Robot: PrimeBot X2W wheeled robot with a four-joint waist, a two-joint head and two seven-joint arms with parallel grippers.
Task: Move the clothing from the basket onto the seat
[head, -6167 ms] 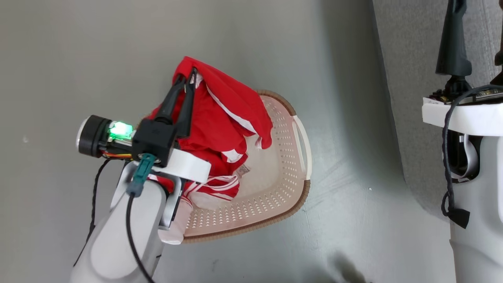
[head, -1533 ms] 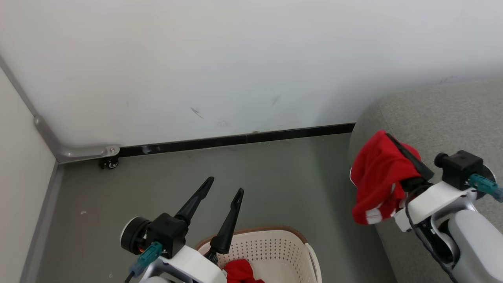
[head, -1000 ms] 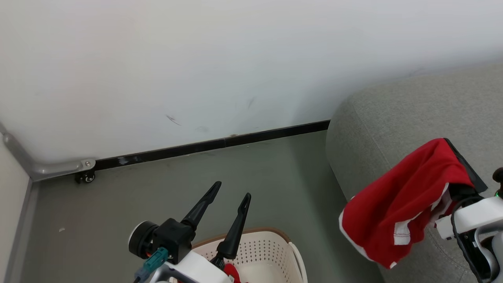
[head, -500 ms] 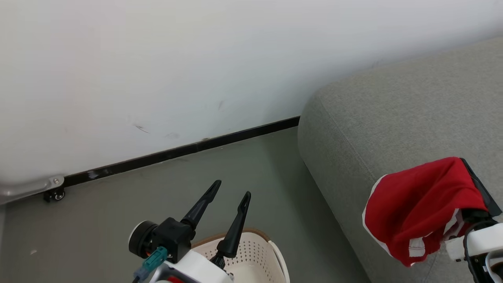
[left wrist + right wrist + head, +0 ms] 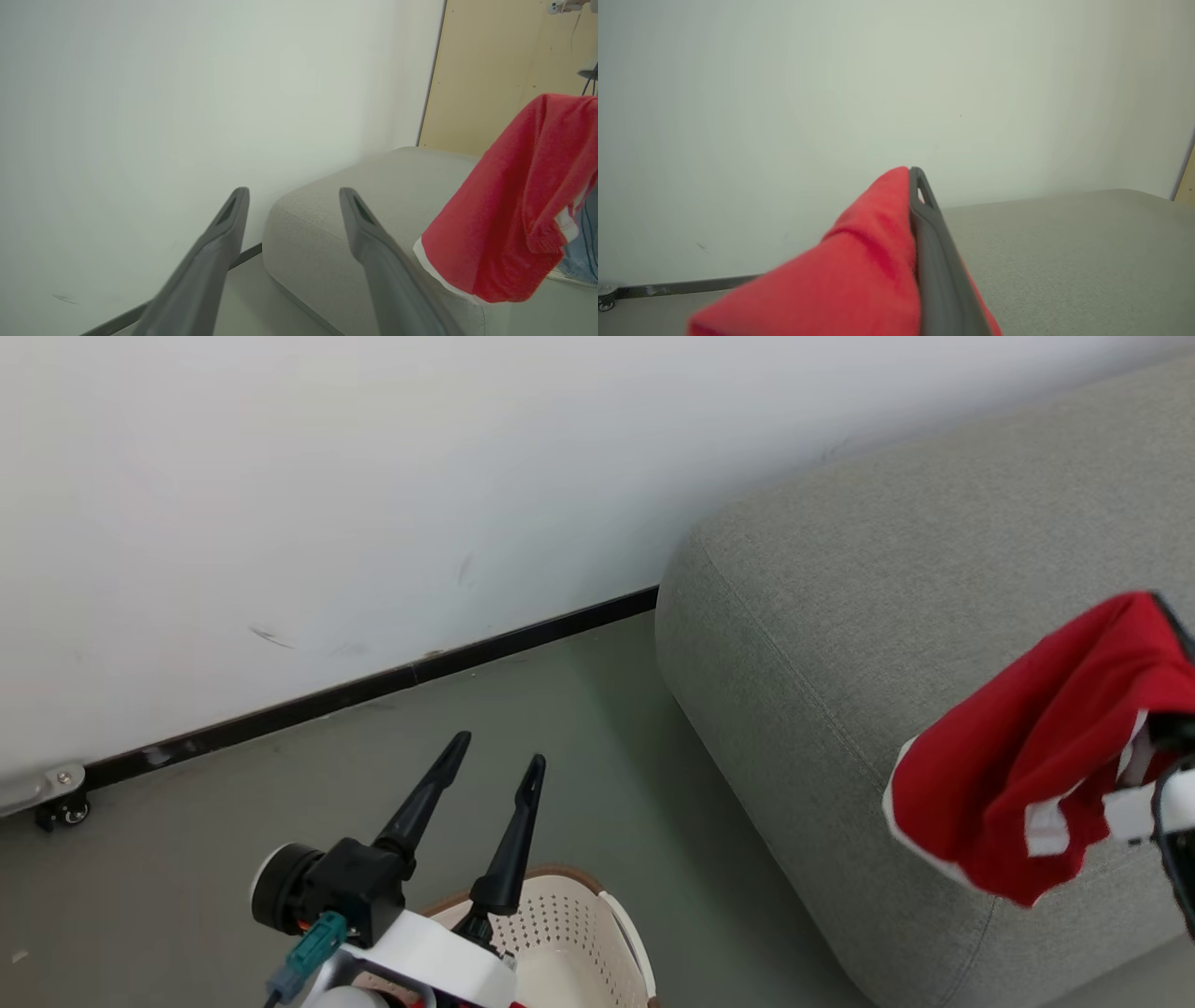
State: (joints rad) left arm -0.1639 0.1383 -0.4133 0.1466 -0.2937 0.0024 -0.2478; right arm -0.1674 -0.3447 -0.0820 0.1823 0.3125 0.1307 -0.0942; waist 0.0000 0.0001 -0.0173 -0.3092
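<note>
my right end effector point(image 5: 911, 176) is clenched on the clothing point(image 5: 1018, 784), a red garment with a white hem. in the right wrist view the fabric lies bunched against one dark finger point(image 5: 931, 242) and hides the other. the garment hangs down from the grip over the seat point(image 5: 822, 616), near its front edge. i cannot tell whether the lower hem touches the grey upholstery.

my left end effector point(image 5: 498, 751) is released, its two fingers spread and holding nothing. it points up and away toward the white wall point(image 5: 373, 476). it sits over the far rim of the basket point(image 5: 560, 875), which stands on the grey floor point(image 5: 233, 803) just beside the seat, with the left wrist covering part of it. in the left wrist view the red garment hangs to the right of the spread fingers, with the seat corner behind them.
</note>
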